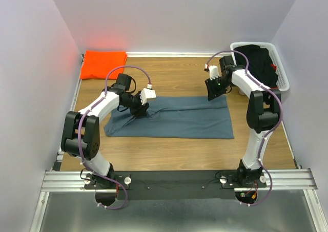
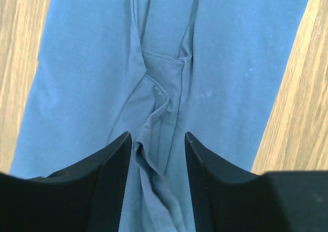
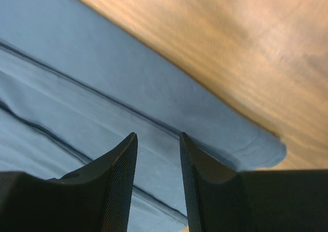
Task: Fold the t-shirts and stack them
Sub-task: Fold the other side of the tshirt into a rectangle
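slate blue-grey t-shirt (image 1: 179, 118) lies in a long left-to-right band on the tabletop (image 1: 169, 73); left end effector (image 2: 158, 140), half open, straddles a crease at its left end; right end effector (image 3: 158, 140), half open and empty, hovers over its right corner

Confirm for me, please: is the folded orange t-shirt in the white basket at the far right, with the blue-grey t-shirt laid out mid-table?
Not quite. The orange t-shirt lies folded at the far left corner of the table, not in the white basket, as the top external view shows. The blue-grey t-shirt is indeed mid-table.
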Controlling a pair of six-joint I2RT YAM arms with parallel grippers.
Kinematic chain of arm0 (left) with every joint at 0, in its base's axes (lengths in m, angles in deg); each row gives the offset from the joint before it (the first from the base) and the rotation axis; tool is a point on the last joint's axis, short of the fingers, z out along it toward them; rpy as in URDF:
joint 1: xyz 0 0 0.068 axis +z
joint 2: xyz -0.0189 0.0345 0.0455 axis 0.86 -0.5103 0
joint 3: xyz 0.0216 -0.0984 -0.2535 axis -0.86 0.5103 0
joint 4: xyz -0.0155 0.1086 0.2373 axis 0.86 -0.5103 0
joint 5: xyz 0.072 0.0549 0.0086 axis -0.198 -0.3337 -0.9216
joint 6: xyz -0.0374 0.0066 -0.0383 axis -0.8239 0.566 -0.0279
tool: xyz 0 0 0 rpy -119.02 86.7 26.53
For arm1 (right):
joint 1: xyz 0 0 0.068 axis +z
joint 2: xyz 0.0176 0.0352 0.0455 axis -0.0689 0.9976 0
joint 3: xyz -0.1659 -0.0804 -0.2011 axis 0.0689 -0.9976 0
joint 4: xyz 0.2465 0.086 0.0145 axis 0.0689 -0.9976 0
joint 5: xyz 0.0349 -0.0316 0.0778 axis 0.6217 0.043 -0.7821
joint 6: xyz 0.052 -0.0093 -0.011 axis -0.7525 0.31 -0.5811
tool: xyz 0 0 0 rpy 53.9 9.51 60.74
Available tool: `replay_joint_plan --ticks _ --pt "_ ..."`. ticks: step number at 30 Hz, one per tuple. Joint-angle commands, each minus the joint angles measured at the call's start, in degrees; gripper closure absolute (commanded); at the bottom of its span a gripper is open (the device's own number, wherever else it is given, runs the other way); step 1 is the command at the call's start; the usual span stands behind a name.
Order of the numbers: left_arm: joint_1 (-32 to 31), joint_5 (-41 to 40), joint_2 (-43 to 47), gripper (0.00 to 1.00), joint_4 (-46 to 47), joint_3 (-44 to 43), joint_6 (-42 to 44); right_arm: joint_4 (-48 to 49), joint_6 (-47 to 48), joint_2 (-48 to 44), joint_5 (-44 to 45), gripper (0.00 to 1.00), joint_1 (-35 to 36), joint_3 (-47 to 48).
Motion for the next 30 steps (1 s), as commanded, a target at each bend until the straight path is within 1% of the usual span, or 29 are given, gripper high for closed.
replay_joint_plan --ticks 1,3,4,10,12,13,16,18,20,21,22,26,30 --pt "-0.89 -1.16 -0.74 0.55 0.89 1.18 -0.51 -2.33 2.75 1.19 2.92 0.54 -0.52 -2.16" --pt "-1.42 -1.34 -0.74 0.62 0.89 1.44 -0.34 -2.60 3.19 0.84 3.10 0.55 -0.52 -2.78" --pt "-1.60 -1.51 -0.57 0.67 0.89 1.53 -0.16 -2.86 3.37 0.32 3.27 0.56 -0.52 -3.22" --pt "-2.83 -1.69 -0.75 0.69 0.54 2.14 0.10 -6.46 5.04 -1.88 3.45 0.64 -0.52 -4.80" --pt "-3.18 -1.78 -0.57 0.71 0.45 2.49 0.37 -7.69 6.18 -2.67 3.62 0.68 -0.60 -5.86" --pt "-3.53 -2.04 -0.22 0.74 0.45 2.67 0.72 -8.83 7.05 -2.93 3.62 0.69 -0.60 -6.38" --pt "-4.50 -2.74 0.57 0.76 0.53 3.46 1.51 -9.54 7.50 -4.60 3.80 0.72 -0.69 -7.09" --pt "-5.73 -3.71 0.75 0.80 0.45 4.34 2.21 -9.46 6.62 -4.61 2.49 0.71 -1.31 -5.78" --pt "-7.21 -5.46 1.01 0.86 0.36 5.56 2.74 -9.46 4.70 -3.73 1.34 0.71 -1.66 -2.01" --pt "-7.92 -6.25 1.01 0.87 0.27 6.01 3.44 -9.46 4.25 -2.68 0.56 0.71 -1.66 0.35" --pt "-8.54 -8.09 1.10 0.88 0.36 6.53 3.88 -9.46 3.29 -1.89 0.03 0.71 -1.66 1.68" --pt "-10.04 -10.73 0.84 0.90 0.97 8.73 4.50 -9.37 1.26 1.88 -1.21 0.70 -1.66 6.34" --pt "-10.12 -11.62 0.13 0.91 1.59 8.91 4.24 -9.37 0.64 5.06 -0.51 0.70 -1.75 7.85"
